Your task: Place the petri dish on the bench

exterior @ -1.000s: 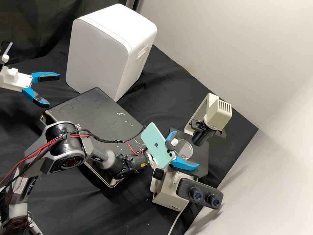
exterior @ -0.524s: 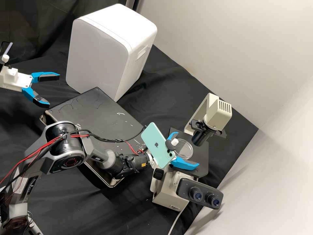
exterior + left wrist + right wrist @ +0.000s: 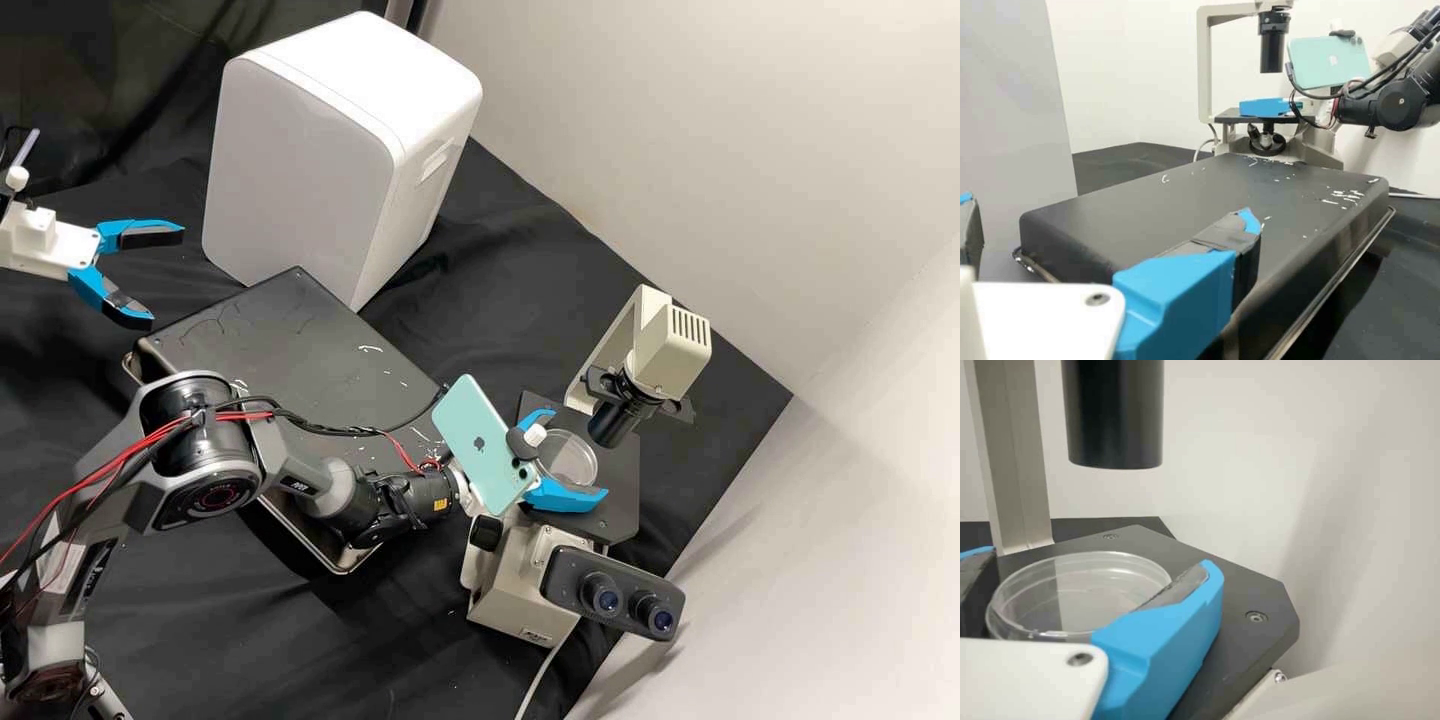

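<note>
Right pincer [image 3: 575, 452] gripped petri dish [image 3: 1072, 585] on microscope stage [image 3: 625, 480], centre-right | left pincer [image 3: 165, 278] hung released, upper left.

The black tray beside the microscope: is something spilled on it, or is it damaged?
Yes. White flecks lie scattered over the black tray, mostly at its end toward the microscope. They look like spilled crumbs or scratches; I cannot tell which.

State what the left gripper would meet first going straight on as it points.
Most likely the tray: the open left gripper points at its near edge, with the microscope beyond. Height is uncertain.
</note>
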